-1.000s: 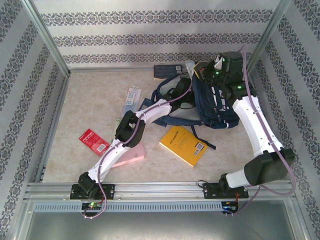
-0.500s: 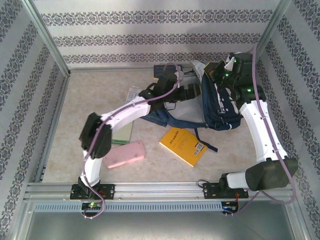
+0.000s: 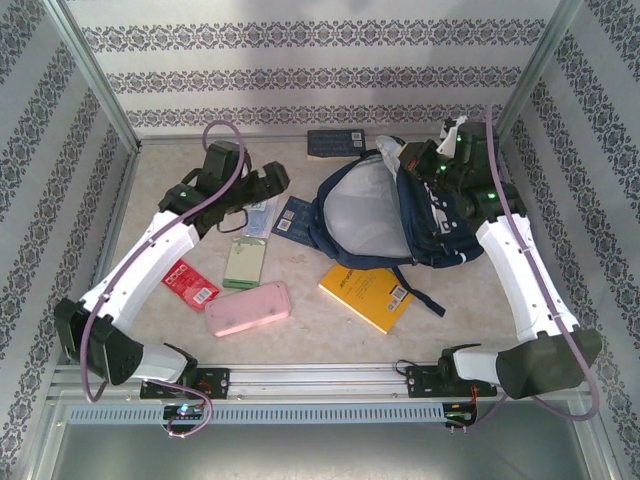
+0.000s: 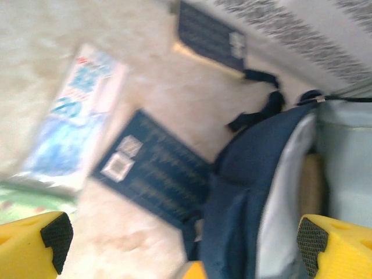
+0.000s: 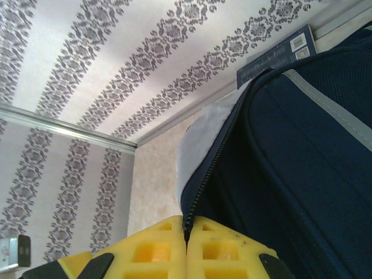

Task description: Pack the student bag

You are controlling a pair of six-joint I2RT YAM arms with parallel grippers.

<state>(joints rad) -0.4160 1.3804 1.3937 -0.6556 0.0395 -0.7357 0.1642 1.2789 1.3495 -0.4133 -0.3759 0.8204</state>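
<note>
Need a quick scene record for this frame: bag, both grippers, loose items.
bag: student bag, main compartment open, grey lining showing
right gripper: shut, pinching the bag's zipper edge
left gripper: open, empty, over the navy booklet beside the bag
loose items: yellow book, pink case, green notebook, red packet

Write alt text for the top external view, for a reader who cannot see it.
A navy student bag lies open on the table, pale lining showing; the right gripper, jaws shut, pinches its zip edge. The left gripper, jaws open, hangs beside it; a yellow book and pink case lie nearby.
</note>
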